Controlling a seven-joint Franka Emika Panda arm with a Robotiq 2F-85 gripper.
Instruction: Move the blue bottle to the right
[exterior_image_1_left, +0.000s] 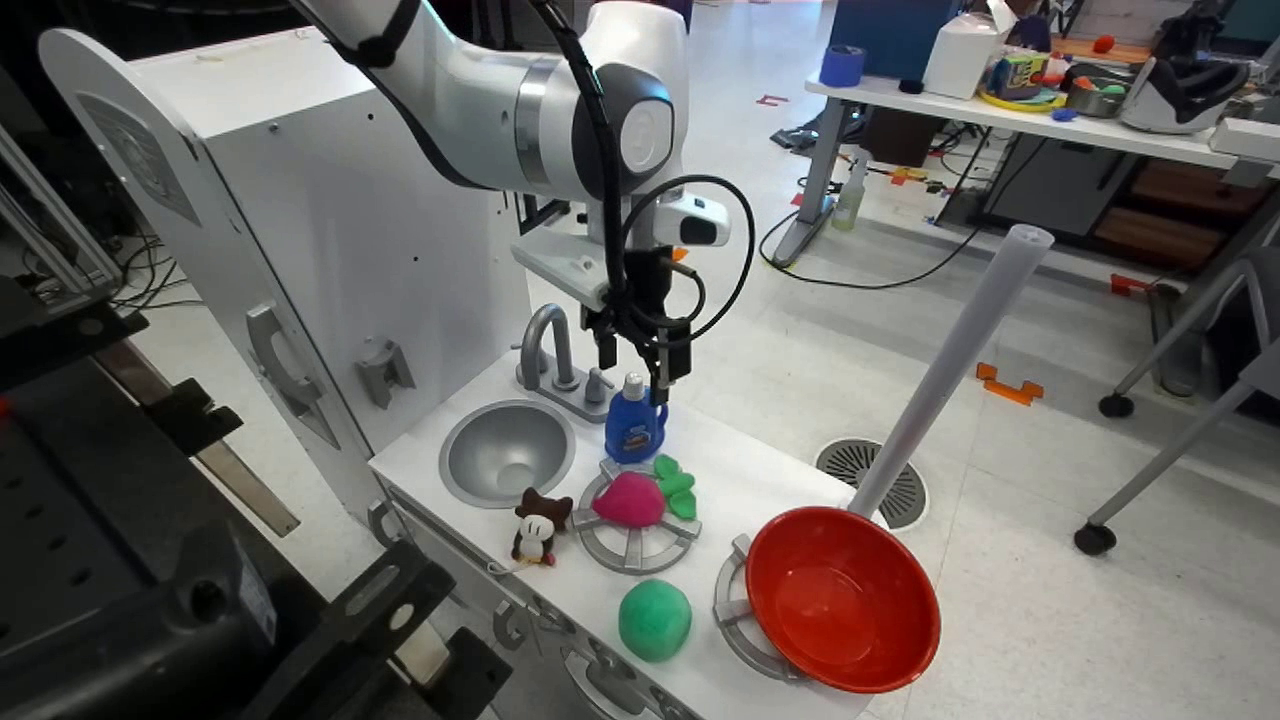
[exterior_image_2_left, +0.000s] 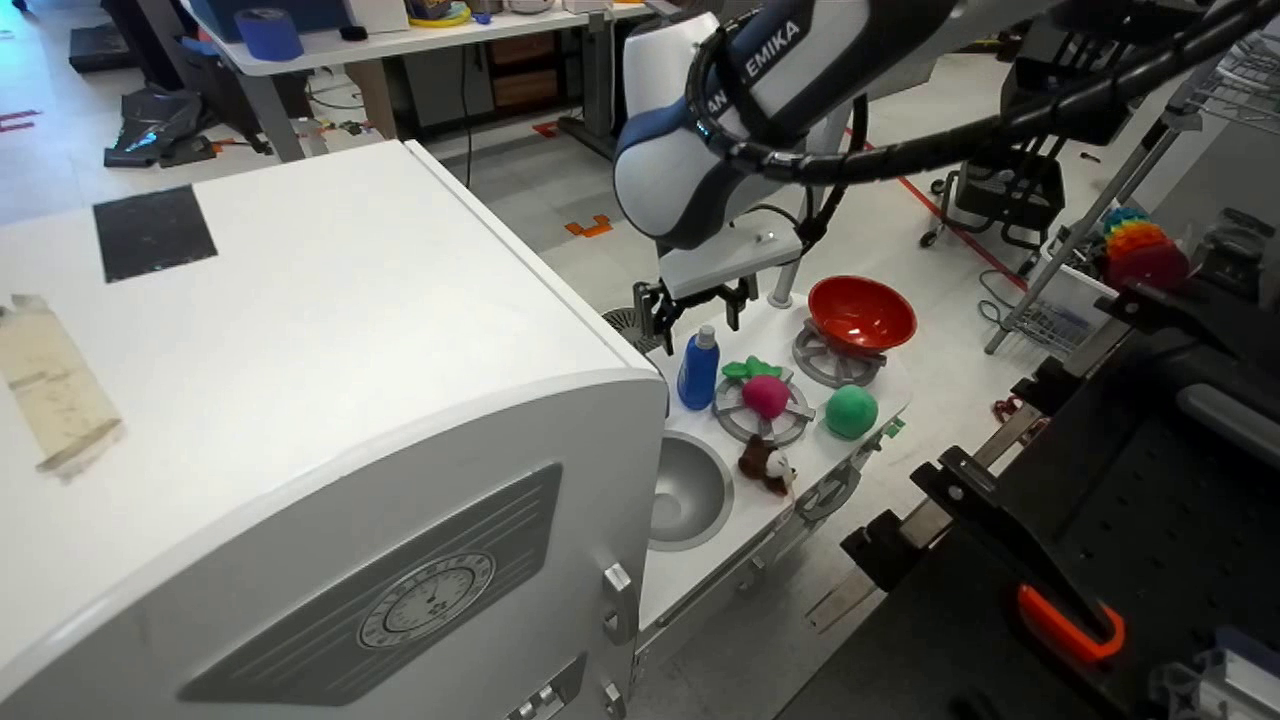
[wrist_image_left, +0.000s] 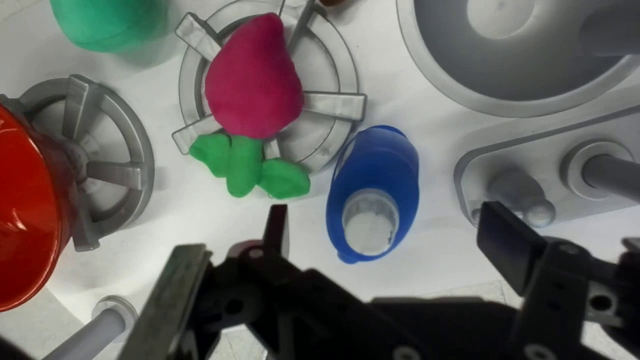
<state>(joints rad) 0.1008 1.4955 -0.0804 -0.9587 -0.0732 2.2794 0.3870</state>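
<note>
The blue bottle (exterior_image_1_left: 632, 430) stands upright on the white counter, between the sink's tap and the near burner. It shows also in an exterior view (exterior_image_2_left: 697, 375) and in the wrist view (wrist_image_left: 382, 160), with its whitish cap facing up at the camera. My gripper (exterior_image_1_left: 634, 380) is just above the bottle, pointing down, and it shows in an exterior view (exterior_image_2_left: 702, 336) too. In the wrist view the gripper (wrist_image_left: 386, 220) is open, its fingers wide apart on either side of the cap. Neither finger visibly touches the bottle there.
A pink toy with green leaves (exterior_image_1_left: 632, 498) lies on the burner beside the bottle. The tap (exterior_image_1_left: 545, 340) and sink (exterior_image_1_left: 508, 455) are on its other side. A green ball (exterior_image_1_left: 655, 620), red bowl (exterior_image_1_left: 840, 600), small plush (exterior_image_1_left: 537, 535) and tall white cabinet (exterior_image_2_left: 330, 330) surround the area.
</note>
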